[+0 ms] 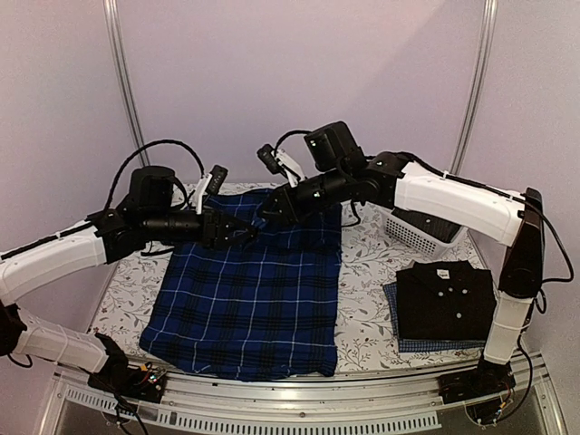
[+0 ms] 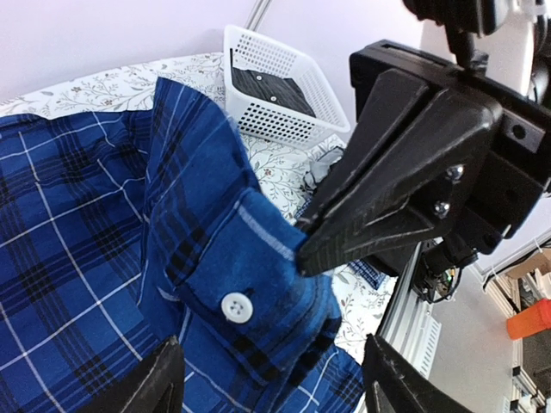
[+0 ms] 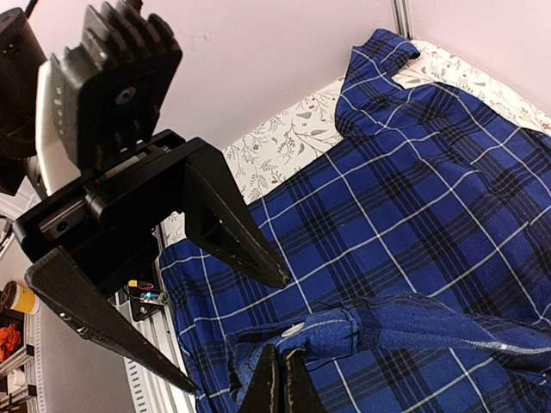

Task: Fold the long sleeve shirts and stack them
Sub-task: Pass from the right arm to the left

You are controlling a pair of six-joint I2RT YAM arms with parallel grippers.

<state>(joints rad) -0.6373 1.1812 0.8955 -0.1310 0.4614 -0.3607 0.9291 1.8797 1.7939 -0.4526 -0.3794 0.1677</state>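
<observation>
Desk: Floral-patterned desk under everything, with the two arm bases down at 6 o'clock.
Plaid shirt: And here's the main event. The dark blue plaid shirt lies spread flat from the middle of the desk down toward 7 o'clock. Its near edge is closest to the arms and its far end is bunched up toward 12 o'clock.
Stack: Over at 4 o'clock the black shirt sits folded, collar and white buttons facing up. It lies right on top of the check shirt, which peeks out along its left and near edges.
Cuff: At the plaid shirt's 12 o'clock end a sleeve is lifted off the cloth. The cuff and its single white button are up in the air above the plaid body.
Right gripper: The right gripper reaches in from 2 o'clock with its fingers pressed tight together, pinching the edge of that cuff.
Left gripper: The left gripper comes in from 9 o'clock with its jaws spread wide and nothing in them. It sits just beside the cuff, nose to nose with the right gripper. Whether a finger brushes the cloth, I can't tell.
Basket: Far back at 2 o'clock, behind the right arm, stands a white lattice basket. Inside it is a dark garment.
</observation>
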